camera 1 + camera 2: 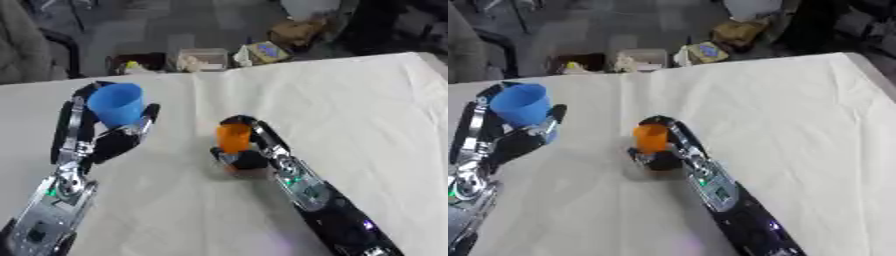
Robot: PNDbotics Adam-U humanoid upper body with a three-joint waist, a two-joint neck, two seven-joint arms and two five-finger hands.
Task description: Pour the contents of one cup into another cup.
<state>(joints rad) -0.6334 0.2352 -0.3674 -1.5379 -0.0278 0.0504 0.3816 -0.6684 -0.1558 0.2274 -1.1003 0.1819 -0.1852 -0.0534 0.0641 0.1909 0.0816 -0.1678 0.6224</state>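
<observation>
Left robot hand grips blue cup — right robot hand grips orange cup.

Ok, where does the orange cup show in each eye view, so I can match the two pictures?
Left eye view: the orange cup sits just right of centre, in the right robot hand.
Right eye view: it sits just left of centre, in the same robot hand.
Shared landmark: the blue cup, up-left of it in the left robot hand.

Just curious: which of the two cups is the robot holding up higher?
The blue cup, in the left hand; the smaller orange cup sits low in the right hand.
</observation>
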